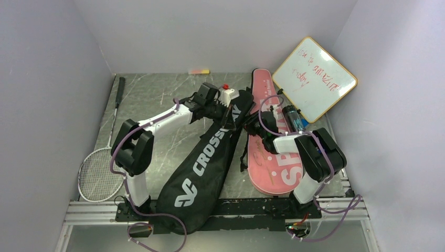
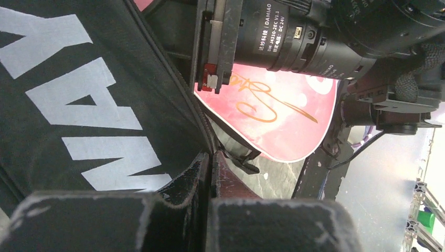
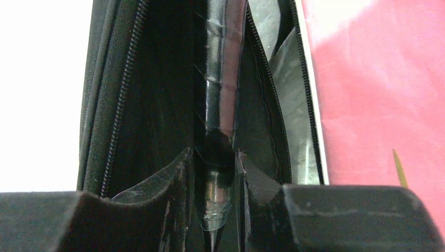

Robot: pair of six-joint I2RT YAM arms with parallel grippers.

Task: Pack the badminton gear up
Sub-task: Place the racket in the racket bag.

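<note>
Between its fingertips the right hand [image 3: 214, 157] clamps a dark taped racket handle [image 3: 223, 79] inside the black CROSSWAY cover [image 1: 207, 163], whose edge the left hand [image 2: 211, 163] pinches, cover lying on the desk [image 1: 157, 94] beside the pink cover [image 1: 273, 173], so best keep that edge taut and feed straight.

The CROSSWAY cover [image 1: 204, 168] lies mid-table, the SPORT cover [image 1: 268, 169] right of it (just beside), a racket [image 1: 98, 174] far left.

Pale lavender walls [image 1: 210, 31] enclose grey marbled tabletop [image 1: 152, 94], even light
</note>
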